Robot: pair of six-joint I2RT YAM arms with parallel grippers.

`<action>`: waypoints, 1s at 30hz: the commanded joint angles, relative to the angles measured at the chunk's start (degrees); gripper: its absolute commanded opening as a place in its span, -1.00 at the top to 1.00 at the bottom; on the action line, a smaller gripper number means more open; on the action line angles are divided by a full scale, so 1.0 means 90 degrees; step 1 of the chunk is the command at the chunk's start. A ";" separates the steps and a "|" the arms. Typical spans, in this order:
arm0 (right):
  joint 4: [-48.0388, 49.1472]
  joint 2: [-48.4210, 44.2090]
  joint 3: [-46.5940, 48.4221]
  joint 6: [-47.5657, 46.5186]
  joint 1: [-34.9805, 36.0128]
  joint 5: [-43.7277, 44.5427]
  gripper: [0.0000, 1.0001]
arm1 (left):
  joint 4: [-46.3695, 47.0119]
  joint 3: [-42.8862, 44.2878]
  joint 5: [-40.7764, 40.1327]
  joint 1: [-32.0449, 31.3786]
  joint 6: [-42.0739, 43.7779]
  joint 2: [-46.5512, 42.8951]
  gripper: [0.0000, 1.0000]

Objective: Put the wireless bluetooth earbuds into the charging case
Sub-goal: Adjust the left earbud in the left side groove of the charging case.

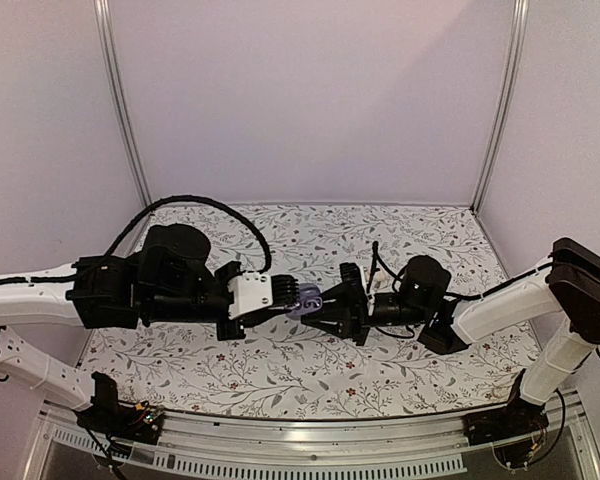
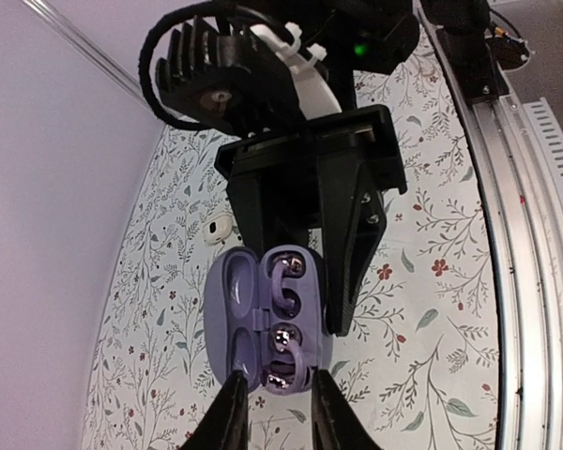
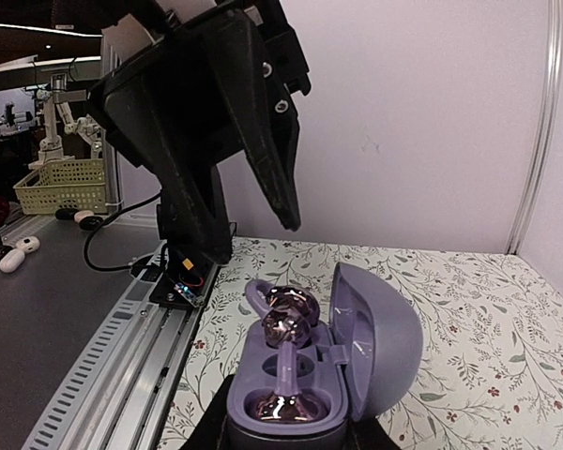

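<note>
The purple charging case (image 1: 306, 301) is held off the table with its lid open. My right gripper (image 1: 328, 306) is shut on its base, seen at the bottom of the right wrist view (image 3: 286, 437). Two purple earbuds lie in the case: one (image 2: 286, 274) at the far socket, one (image 2: 283, 361) at the near socket. In the right wrist view the far earbud (image 3: 286, 314) sits raised and the near one (image 3: 281, 409) lies low. My left gripper (image 2: 276, 410) is open, its fingertips short of the case, holding nothing.
The floral tablecloth (image 1: 280, 365) lies below both arms. A small white object (image 2: 218, 228) lies on it near the wall. A metal rail (image 2: 525, 281) runs along the table's near edge. Beyond the table stands a yellow basket (image 3: 64, 185).
</note>
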 commanded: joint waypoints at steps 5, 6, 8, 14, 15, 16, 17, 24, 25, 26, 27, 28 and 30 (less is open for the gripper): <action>0.0086 0.0095 0.0182 0.0122 0.0033 -0.0155 1.00 | 0.0012 0.0060 0.0031 -0.0102 0.0035 0.0299 0.54; 0.0086 0.0095 0.0184 0.0123 0.0033 -0.0156 1.00 | 0.0012 0.0076 0.0018 -0.0102 0.0027 0.0326 0.55; 0.0086 0.0095 0.0177 0.0122 0.0034 -0.0174 1.00 | 0.0012 0.0089 -0.0026 -0.0097 0.0017 0.0375 0.56; 0.0077 0.0105 0.0176 0.0106 0.0039 -0.0240 1.00 | -0.0006 0.0117 -0.0176 -0.0090 0.0015 0.0422 0.68; 0.0081 0.0100 0.0176 0.0099 0.0036 -0.0244 1.00 | -0.0007 0.0135 -0.0189 -0.0088 0.0020 0.0418 0.71; 0.0077 0.0097 0.0176 0.0094 0.0038 -0.0253 1.00 | -0.0007 0.0139 -0.0182 -0.0078 0.0017 0.0414 0.74; 0.0076 0.0096 0.0184 0.0087 0.0043 -0.0257 1.00 | -0.0012 0.0144 -0.0174 -0.0083 0.0004 0.0414 0.77; 0.0061 0.0086 0.0182 0.0043 0.0041 -0.0293 1.00 | -0.0082 0.0178 -0.0078 -0.0048 -0.0053 0.0431 1.00; 0.0058 0.0081 0.0184 0.0036 0.0049 -0.0289 1.00 | -0.0090 0.0192 -0.0047 -0.0034 -0.0072 0.0432 1.00; 0.0057 0.0072 0.0180 0.0030 0.0047 -0.0287 1.00 | -0.0089 0.0189 -0.0022 -0.0029 -0.0097 0.0430 1.00; 0.0057 0.0060 0.0177 0.0019 0.0048 -0.0279 1.00 | -0.0093 0.0188 0.0009 -0.0023 -0.0120 0.0433 1.00; 0.0056 0.0047 0.0176 0.0007 0.0034 -0.0250 1.00 | -0.0100 0.0188 0.0042 -0.0008 -0.0175 0.0442 1.00; 0.0063 0.0015 0.0169 -0.0018 0.0045 -0.0222 1.00 | -0.0151 0.0221 0.0139 0.0041 -0.0243 0.0481 1.00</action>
